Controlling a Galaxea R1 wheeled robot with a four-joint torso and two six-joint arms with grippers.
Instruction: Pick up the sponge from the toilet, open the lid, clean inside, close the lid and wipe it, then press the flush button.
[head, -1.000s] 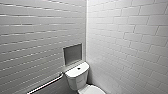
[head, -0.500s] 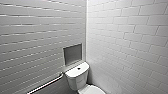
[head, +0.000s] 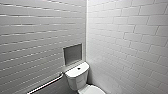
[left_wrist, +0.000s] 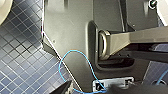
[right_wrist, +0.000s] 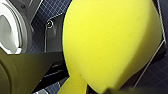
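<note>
The white toilet (head: 76, 76) stands in the corner of the tiled walls, low in the head view. Its flush button (head: 79, 68) is a small dark dot on the flat tank top. Below the tank, a bit of the white oval lid (head: 94, 89) shows at the picture's lower edge. The bright yellow sponge (right_wrist: 110, 42) looms large in the right wrist view, pinched at one end in my right gripper (right_wrist: 100, 90), which is shut on it. A white curved part of the toilet (right_wrist: 8, 30) lies beside it. My left gripper (left_wrist: 100, 91) hangs open over the robot's own base with nothing in it.
A grey recessed niche (head: 72, 53) sits in the wall above the tank. A metal grab bar (head: 46, 85) runs along the left wall. The floor (left_wrist: 20, 62) is dark blue small tile. A thin blue cable (left_wrist: 75, 53) loops across the robot's base plate.
</note>
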